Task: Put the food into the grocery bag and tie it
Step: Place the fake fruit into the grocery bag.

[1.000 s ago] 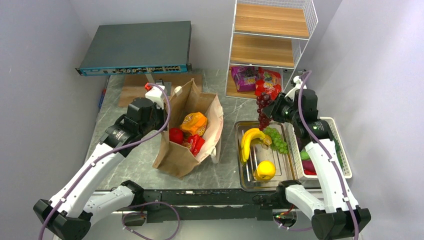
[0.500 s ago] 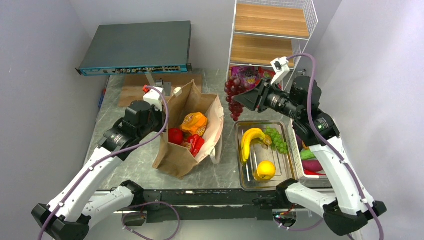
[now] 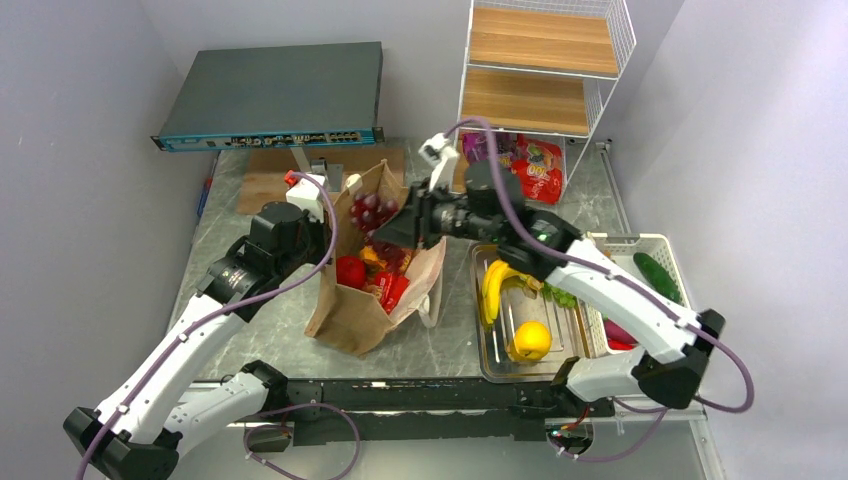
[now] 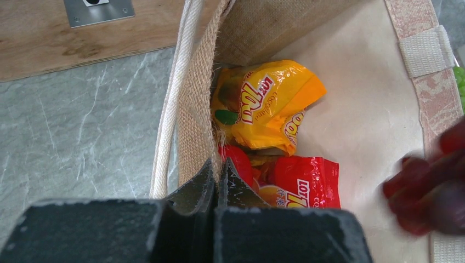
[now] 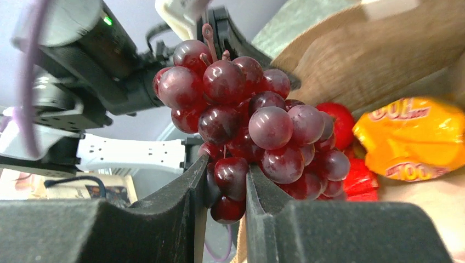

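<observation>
My left gripper (image 4: 216, 175) is pinched tight on the left rim of the grocery bag (image 4: 351, 109), which stands open on the worktop (image 4: 82, 120). My right gripper (image 5: 225, 175), partly closed, clamps the grapes (image 5: 247, 120) over its mouth. Inside lie an orange packet (image 4: 263, 109) reading "LOT 100" and a red packet (image 4: 304, 181) marked "LOT".

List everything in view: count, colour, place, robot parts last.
brown kraft-paper grocery bag: one, brown, table centre
dark red grape bunch: one, red, above bag mouth
glossy orange snack packet: one, orange, inside bag
glossy red snack packet: one, red, inside bag
round red apple: one, red, inside bag
yellow bananas: one bunch, yellow, metal tray
round yellow citrus fruit: one, yellow, same tray
green cucumber: one, green, white basket
white wire rack: one, white, far right
flat dark grey box: one, grey, far left
left hand: one, black, shut on bag edge
right hand: one, black, shut on grapes
</observation>
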Robot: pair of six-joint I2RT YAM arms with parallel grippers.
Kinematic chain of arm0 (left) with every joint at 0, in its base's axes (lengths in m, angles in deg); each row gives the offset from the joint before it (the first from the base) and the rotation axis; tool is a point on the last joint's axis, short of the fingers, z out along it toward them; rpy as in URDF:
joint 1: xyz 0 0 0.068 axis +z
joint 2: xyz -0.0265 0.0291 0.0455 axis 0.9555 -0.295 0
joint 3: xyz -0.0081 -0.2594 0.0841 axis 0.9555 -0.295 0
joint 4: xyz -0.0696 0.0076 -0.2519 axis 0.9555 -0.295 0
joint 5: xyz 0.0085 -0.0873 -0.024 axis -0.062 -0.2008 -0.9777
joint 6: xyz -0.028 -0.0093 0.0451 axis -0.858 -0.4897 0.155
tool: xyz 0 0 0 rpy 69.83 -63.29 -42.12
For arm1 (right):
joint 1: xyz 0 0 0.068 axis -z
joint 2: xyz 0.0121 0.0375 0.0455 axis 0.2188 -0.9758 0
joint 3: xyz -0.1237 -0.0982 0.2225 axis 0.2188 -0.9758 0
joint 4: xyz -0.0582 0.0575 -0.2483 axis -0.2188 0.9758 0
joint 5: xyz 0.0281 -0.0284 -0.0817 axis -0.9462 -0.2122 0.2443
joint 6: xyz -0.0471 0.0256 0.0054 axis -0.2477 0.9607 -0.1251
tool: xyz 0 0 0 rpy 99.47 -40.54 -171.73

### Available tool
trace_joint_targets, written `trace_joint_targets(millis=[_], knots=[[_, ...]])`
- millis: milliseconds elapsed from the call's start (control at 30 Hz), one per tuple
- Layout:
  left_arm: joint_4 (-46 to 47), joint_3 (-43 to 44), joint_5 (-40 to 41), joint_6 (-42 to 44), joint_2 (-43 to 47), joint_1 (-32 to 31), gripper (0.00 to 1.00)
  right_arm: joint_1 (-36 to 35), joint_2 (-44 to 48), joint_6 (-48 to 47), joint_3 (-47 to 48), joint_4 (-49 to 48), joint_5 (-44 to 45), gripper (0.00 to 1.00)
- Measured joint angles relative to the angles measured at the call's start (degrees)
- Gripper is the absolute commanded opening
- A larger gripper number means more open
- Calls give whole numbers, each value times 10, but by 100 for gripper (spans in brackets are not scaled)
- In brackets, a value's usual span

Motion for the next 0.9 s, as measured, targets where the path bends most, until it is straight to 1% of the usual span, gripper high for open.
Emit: trace_joint_targets(millis=[67, 200, 400, 667, 900], knots=[[0, 0, 2, 0, 0, 0, 0, -34, -32, 6, 0, -5, 12, 1], [0, 0, 5, 0, 0, 0, 0, -63, -69, 24, -9, -17, 21, 0], [0, 0, 8, 0, 0, 0, 0, -70, -77, 54, -40, -31, 32, 0], [0, 0, 8, 1, 0, 0, 0, -80, -81, 72, -64, -41, 35, 0], [0, 0, 8, 1, 0, 0, 0, -81, -79, 72, -93, -6, 47, 1]])
